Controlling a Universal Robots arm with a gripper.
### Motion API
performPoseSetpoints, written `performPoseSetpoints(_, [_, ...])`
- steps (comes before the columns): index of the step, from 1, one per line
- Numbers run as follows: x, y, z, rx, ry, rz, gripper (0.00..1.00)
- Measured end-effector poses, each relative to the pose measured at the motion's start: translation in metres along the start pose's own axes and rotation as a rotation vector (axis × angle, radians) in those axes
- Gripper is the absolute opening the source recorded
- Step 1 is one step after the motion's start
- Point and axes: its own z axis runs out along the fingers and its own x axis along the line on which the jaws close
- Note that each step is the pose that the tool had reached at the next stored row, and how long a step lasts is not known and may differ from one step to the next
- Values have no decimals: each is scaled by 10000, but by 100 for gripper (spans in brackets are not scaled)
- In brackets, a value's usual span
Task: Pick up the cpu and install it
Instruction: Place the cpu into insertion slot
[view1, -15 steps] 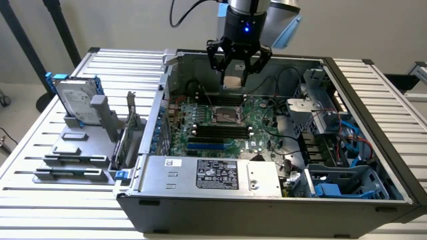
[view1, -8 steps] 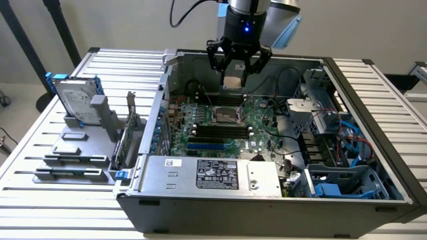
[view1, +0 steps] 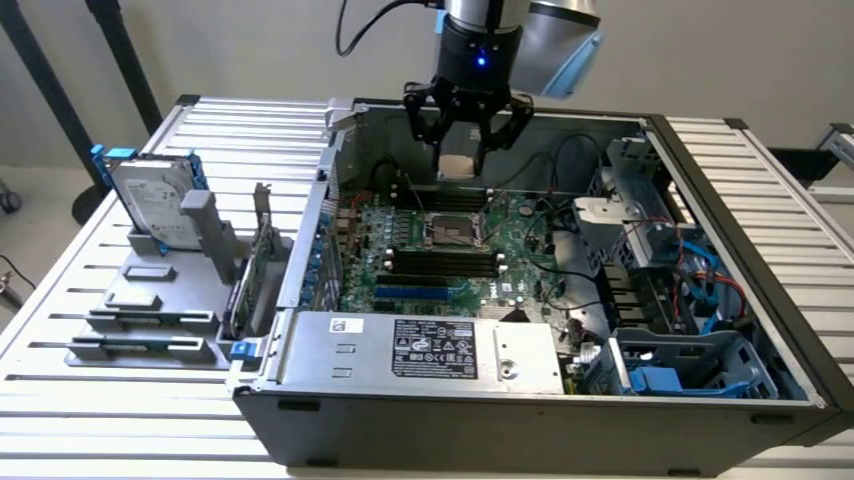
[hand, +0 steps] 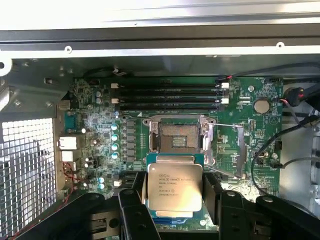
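Note:
The cpu (hand: 174, 186), a small square chip with a silver top plate and printed text, sits between my gripper's black fingers (hand: 134, 207). My gripper (hand: 174, 202) is shut on it. In the exterior view the gripper (view1: 461, 140) hangs over the back of the open computer case, with the cpu (view1: 458, 167) showing as a pale patch between the fingers. The open cpu socket (hand: 177, 136) on the green motherboard lies just beyond the chip and below it, its metal frame lifted. The same socket (view1: 447, 232) appears a short way in front of the gripper in the exterior view.
Case walls (view1: 334, 180) surround the motherboard. Black memory slots (view1: 434, 262) lie in front of the socket, the power supply (view1: 427, 345) nearer still. A drive cage with cables (view1: 667, 250) stands at the exterior view's right. A hard drive in a blue frame (view1: 147, 195) and grey blocks (view1: 140, 300) stand outside.

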Motion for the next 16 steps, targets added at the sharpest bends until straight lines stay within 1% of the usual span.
performPoseSetpoints(16, [-9,-4,192,-135,-67,2903,55])
